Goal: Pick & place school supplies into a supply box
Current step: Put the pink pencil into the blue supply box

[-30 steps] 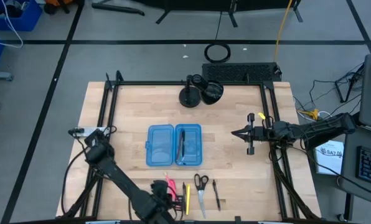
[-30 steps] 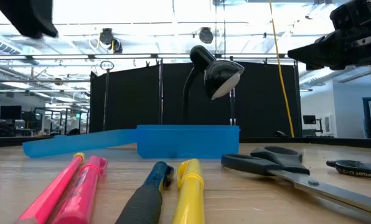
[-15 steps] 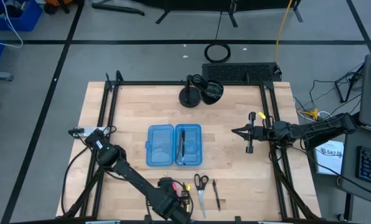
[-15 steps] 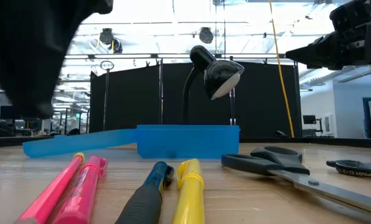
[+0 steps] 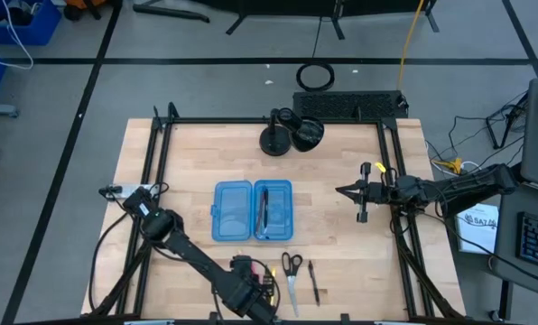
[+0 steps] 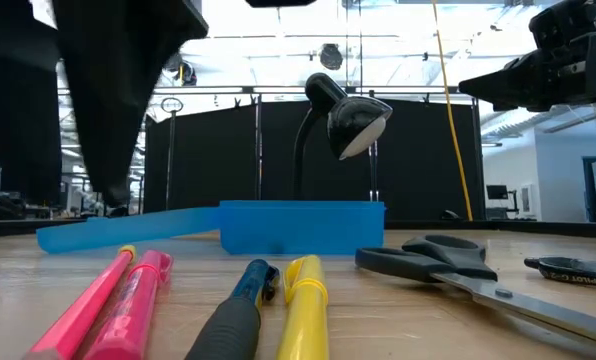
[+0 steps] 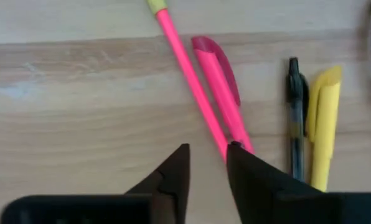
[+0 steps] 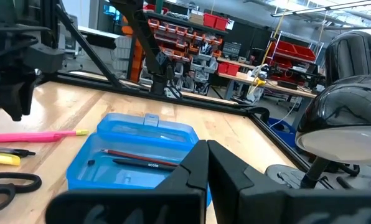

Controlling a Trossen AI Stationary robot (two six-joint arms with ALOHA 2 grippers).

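The supply box (image 5: 253, 211) lies open mid-worktop (image 5: 188, 153); pens (image 7: 213, 93) and scissors (image 5: 292, 271) line the near edge at 6 o'clock. The left tool (image 7: 205, 163) hangs over the pink pens, slightly parted, empty. The right tool (image 5: 343, 191) waits at 3 o'clock, nearly closed.

Light: I see bright ceiling lamps, even on the table (image 5: 188, 153).
Blur: near pens (image 6: 278, 310) soft in low view.

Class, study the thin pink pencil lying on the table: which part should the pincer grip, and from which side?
Probably the pink pencil mid-shaft, from straight above, fingers across its width. It lies flat, with the pink pen crowding its lower end. The left pincer hangs open above that end.
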